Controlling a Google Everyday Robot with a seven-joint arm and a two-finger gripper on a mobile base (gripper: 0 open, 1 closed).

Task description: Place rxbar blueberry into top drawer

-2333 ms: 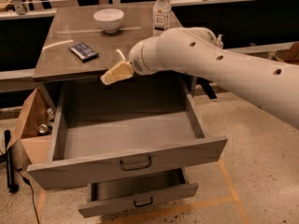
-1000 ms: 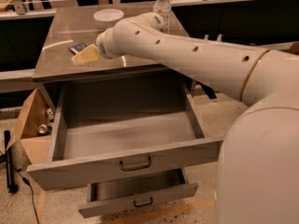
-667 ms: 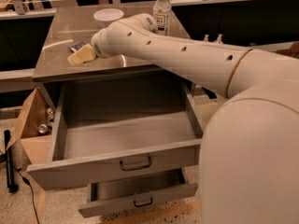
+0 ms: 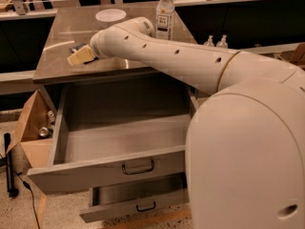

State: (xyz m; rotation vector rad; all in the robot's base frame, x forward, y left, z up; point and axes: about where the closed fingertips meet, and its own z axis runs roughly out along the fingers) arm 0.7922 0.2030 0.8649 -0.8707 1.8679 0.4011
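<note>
My gripper [image 4: 80, 56] is low over the left part of the grey countertop [image 4: 62, 37], right where the rxbar blueberry lies. The bar is almost wholly hidden under the gripper; only dark slivers show at its far and near edges. The top drawer [image 4: 119, 140] stands pulled open below the countertop, deep, grey and empty, with a dark bail handle [image 4: 138, 167] on its front panel. My arm reaches from the right foreground across the drawer's right side to the countertop.
A white bowl [image 4: 110, 15] and a clear water bottle [image 4: 165, 7] stand at the back of the countertop. A smaller lower drawer [image 4: 138, 202] is partly open. A cardboard box [image 4: 28, 123] with cans sits at the left, and a black stand with cable [image 4: 9, 166] is on the floor.
My arm has swung left from above the open drawer to the countertop, and the gripper now covers the spot where the blue bar lay in view.
</note>
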